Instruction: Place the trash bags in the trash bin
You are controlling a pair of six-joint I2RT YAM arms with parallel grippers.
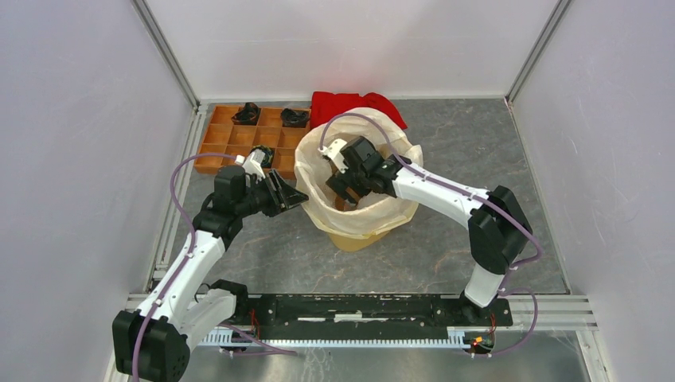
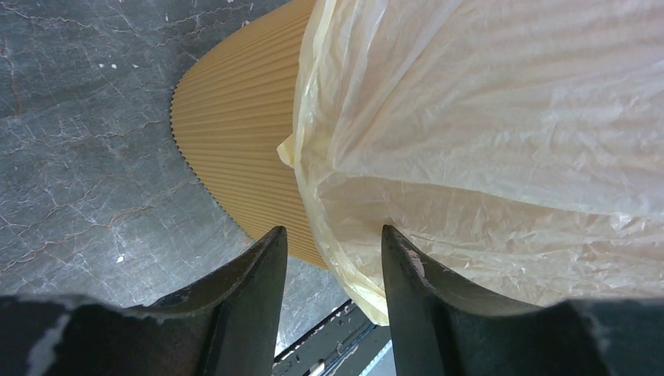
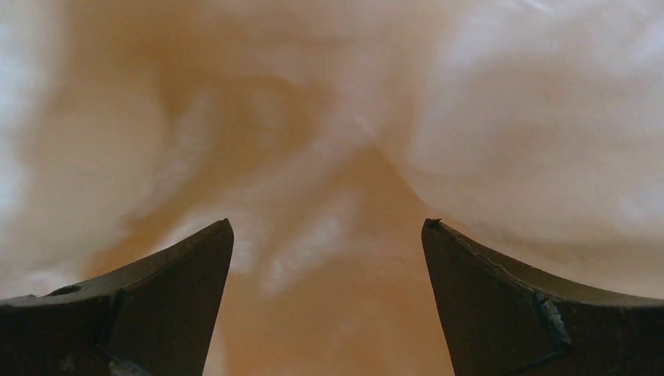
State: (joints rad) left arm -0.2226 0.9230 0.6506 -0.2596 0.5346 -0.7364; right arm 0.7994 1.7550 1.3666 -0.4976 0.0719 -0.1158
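the bag is lining the bin, its edge draped outside. right gripper is sitting inside, wide open and empty, best pressing film downward gently; left gripper is hovering parted by that edge.

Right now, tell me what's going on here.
The cream trash bag is draped over the yellow-orange trash bin, lining it. The right gripper reaches down into the bag's mouth, jaws open, gripping nothing. The left gripper sits open at the bag's left outer side, by its hanging edge. A red cloth and wooden tray lie behind.
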